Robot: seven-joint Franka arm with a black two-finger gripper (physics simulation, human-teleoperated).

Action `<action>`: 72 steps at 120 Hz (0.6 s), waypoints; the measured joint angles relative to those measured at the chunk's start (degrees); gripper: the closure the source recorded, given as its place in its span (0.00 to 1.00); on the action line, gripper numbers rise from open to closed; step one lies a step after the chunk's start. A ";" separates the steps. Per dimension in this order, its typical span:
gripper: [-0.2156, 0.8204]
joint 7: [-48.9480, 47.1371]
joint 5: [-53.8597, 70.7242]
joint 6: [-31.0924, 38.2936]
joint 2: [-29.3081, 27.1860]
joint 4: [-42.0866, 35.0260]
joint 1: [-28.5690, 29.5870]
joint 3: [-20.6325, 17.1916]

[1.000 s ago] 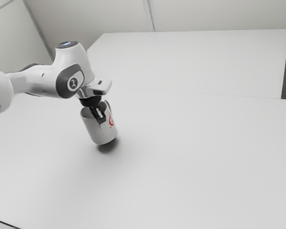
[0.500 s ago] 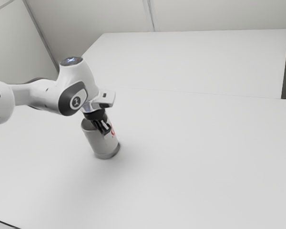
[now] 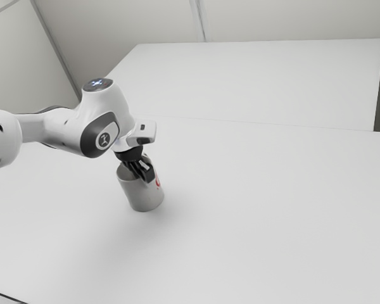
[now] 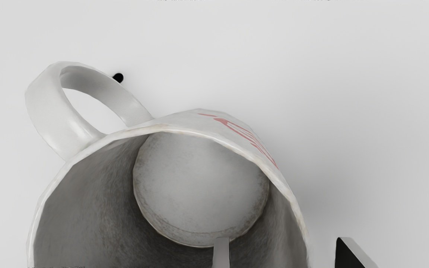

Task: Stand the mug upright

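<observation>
In the exterior view, the mug (image 3: 141, 194) sits mouth up on the table (image 3: 253, 228), left of the frame's centre, the gripper (image 3: 141, 171) at its rim.

In the wrist view, the claw is spread across the mug's wall, one finger (image 4: 221, 255) inside, the other (image 4: 358, 255) outside.

"How's the claw (image 3: 142, 172) sitting?"

"Pointing down on a slant, its two black fingers (image 4: 221, 257) parted, with a gap between the tips."

"And the rest of the arm?"

"The Franka wrist (image 3: 103, 130) is bent above the claw, and the white forearm (image 3: 35, 128) reaches in from the exterior view's left, higher than the claw."
</observation>
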 joint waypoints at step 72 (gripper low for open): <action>0.23 -2.54 -3.36 -22.88 10.72 34.37 -0.96 -0.14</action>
